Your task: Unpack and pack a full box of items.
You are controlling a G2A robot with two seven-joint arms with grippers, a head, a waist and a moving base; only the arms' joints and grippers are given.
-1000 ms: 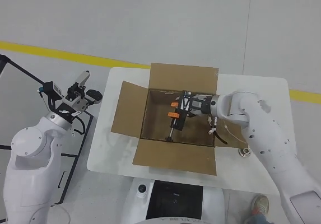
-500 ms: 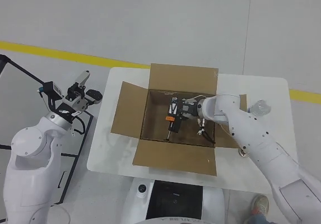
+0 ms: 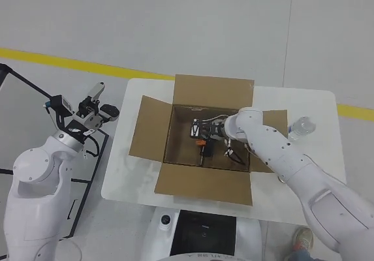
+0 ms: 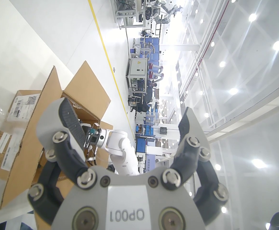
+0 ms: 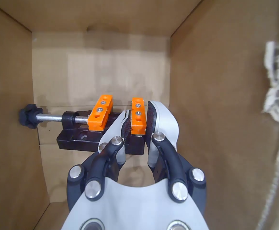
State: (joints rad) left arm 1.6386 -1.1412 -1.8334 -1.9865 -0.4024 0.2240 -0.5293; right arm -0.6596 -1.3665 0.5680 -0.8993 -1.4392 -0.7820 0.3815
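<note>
An open cardboard box (image 3: 203, 183) stands in the middle of the white table (image 3: 317, 196). My right gripper (image 3: 196, 131) is down inside it, shut on a small black vise (image 3: 202, 139) with orange jaw blocks. In the right wrist view the fingers (image 5: 162, 118) clamp one orange block (image 5: 137, 119) of the vise (image 5: 82, 136), whose screw handle (image 5: 29, 116) points toward a box wall; the vise sits low, at or just above the box floor (image 5: 101, 77). My left gripper (image 3: 97, 92) is held up beyond the table's left edge, open (image 4: 125, 107) and empty.
A clear plastic bottle (image 3: 301, 126) lies on the table to the right of the box. A small round object (image 3: 282, 177) sits near the box's front right corner. Frayed cardboard shows at the box's rim. The box flaps (image 4: 26, 144) stand outward.
My right gripper has moved left and deeper into the box with the vise in it, and the bottle behind the arm has come into sight. The left arm has not moved.
</note>
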